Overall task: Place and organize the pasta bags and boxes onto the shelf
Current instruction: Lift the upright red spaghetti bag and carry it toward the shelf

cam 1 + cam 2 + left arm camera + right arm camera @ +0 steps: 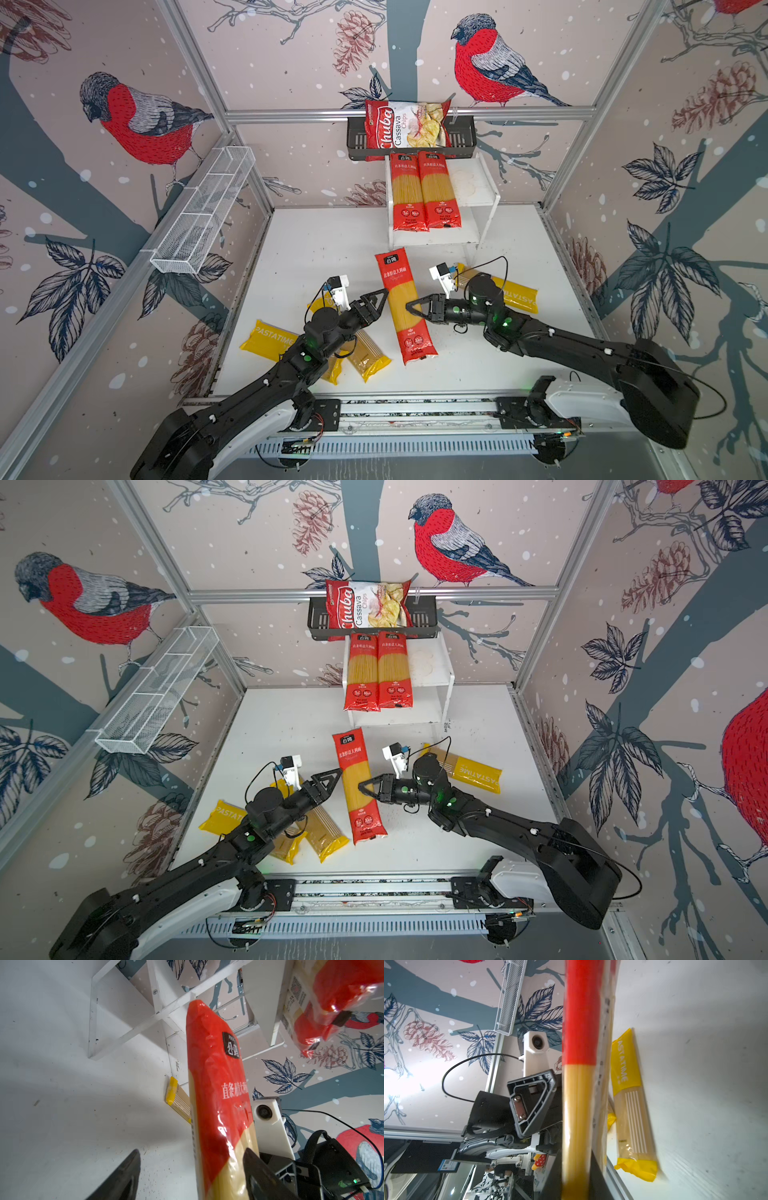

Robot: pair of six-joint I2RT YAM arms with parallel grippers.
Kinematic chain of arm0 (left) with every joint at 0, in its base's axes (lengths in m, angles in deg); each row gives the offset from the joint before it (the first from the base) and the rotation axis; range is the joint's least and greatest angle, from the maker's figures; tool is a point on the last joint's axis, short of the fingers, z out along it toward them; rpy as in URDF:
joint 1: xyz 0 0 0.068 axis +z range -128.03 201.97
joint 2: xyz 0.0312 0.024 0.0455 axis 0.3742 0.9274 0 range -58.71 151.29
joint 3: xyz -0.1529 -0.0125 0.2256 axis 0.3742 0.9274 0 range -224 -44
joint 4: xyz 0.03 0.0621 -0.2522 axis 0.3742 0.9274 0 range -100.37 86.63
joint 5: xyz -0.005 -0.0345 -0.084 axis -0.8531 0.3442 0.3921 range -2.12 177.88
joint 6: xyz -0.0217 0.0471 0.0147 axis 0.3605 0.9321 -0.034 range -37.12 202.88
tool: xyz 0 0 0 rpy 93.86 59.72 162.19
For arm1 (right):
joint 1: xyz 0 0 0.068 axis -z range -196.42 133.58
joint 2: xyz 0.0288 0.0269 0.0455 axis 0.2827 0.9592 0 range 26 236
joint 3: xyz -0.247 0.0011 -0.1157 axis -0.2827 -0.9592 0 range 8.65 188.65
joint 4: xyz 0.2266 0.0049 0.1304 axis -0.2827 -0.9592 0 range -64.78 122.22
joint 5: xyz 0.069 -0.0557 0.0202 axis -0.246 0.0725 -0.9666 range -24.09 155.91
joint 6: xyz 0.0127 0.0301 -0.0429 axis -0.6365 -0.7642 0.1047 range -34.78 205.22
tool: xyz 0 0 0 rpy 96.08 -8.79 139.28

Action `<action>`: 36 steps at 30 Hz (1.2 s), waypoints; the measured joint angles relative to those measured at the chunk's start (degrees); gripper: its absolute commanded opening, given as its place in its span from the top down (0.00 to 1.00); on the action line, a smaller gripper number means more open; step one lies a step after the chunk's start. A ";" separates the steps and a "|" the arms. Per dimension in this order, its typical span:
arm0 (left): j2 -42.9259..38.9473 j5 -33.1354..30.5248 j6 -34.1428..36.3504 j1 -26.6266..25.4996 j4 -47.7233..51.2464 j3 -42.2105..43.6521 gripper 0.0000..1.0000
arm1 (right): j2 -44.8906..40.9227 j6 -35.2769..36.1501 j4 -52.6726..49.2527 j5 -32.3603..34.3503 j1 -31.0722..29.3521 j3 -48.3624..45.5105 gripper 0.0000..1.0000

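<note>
- White table (pixel 316 249) sits between bird walls (pixel 137 120).
- Right hand (pixel 412 308) pinches the red pack (pixel 411 332) at its middle.
- Left hand (pixel 383 294), at 9 o'clock of that pack, has its fingers spread wide and holds nothing.
- Shelf (pixel 484 195) stands at 12 o'clock with two red packs (pixel 426 191) on top.
- Yellow packs (pixel 268 338) lie on the table at 8 o'clock, one yellow pack (pixel 519 297) at 3 o'clock.

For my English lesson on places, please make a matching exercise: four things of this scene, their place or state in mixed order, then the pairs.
1. Chuba chips bag
2. lone red pack
3. two red packs
4. left end effector

A. open
B. on top of the shelf
C. in the black basket
D. in front of the shelf

Pairs: 1-C, 2-D, 3-B, 4-A
</note>
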 measured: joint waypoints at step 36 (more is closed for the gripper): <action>-1.38 6.54 1.31 1.14 -8.24 -7.52 0.86 | -1.97 3.58 0.90 6.03 -5.86 5.18 0.62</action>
